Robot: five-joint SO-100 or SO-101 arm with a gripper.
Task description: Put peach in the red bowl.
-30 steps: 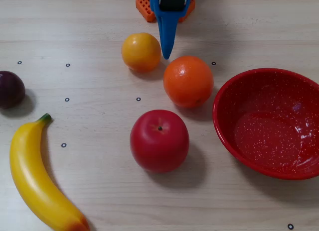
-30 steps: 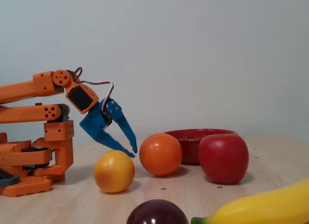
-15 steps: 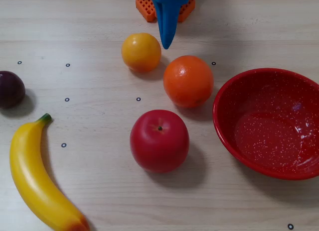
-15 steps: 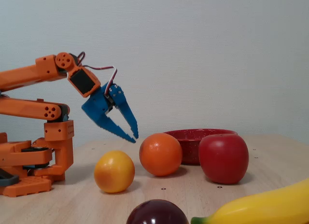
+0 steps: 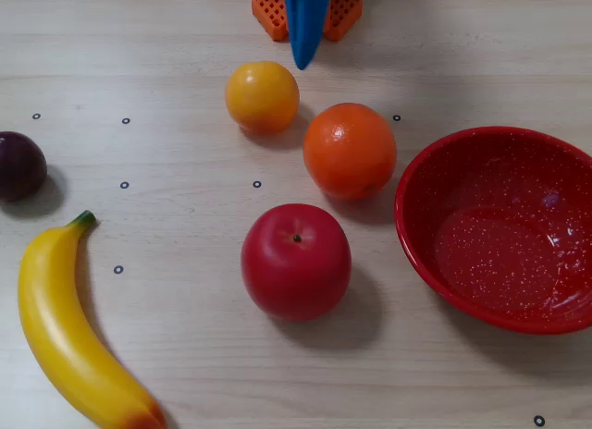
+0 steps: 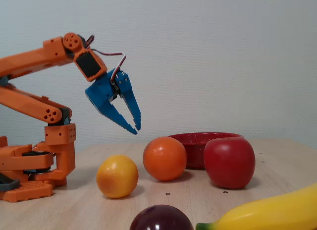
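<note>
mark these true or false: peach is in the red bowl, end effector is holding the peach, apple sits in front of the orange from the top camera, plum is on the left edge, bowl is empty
1. The peach is in the red bowl. False: it lies on the table, left of the orange in the downward-looking fixed view.
2. The end effector holds the peach. False: it hangs in the air above the fruit with nothing between its fingers.
3. The apple lies nearer the bottom edge than the orange. True.
4. The plum sits at the left edge. True.
5. The red bowl is empty. True.
</note>
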